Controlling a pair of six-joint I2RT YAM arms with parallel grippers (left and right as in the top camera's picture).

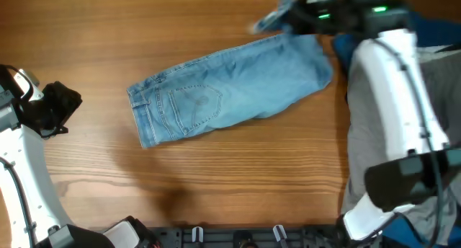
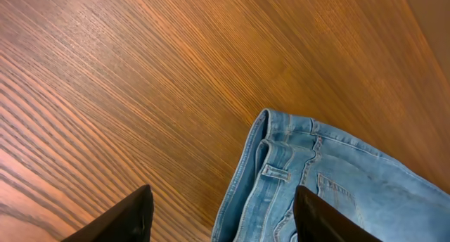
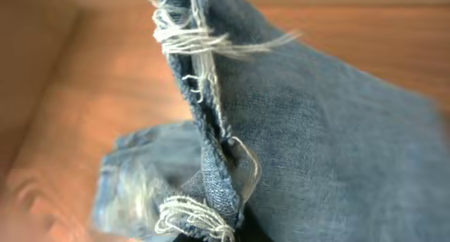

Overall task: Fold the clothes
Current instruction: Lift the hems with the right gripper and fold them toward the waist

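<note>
Two pincers are in play. The right gripper (image 1: pixel 294 16) is clamped on the frayed hem (image 3: pixel 188 38) of the jeans (image 1: pixel 230 86), and the leg ends are held raised off the table (image 1: pixel 216 197) at its far side. In the right wrist view the denim is seen bunched at the fingers, with loose white threads hanging. The left gripper (image 2: pixel 223 203) is spread wide and nothing is gripped. Its dark fingers (image 2: pixel 133 217) are held over bare wood, near the waistband (image 2: pixel 267 168) but apart from it in the overhead view.

Brown wood grain is shown on every side; nothing of the room beyond the table can be made out.

The jeans are laid slantwise across the middle of the table. The waistband is turned towards the left gripper, a stitched back pocket (image 1: pixel 196 104) is facing up, and the hems are at the right gripper. Grey-beige trousers (image 1: pixel 445 82) and a deep blue garment (image 1: pixel 432 24) are piled at the right edge, partly hidden by the right arm (image 1: pixel 392 96).
</note>
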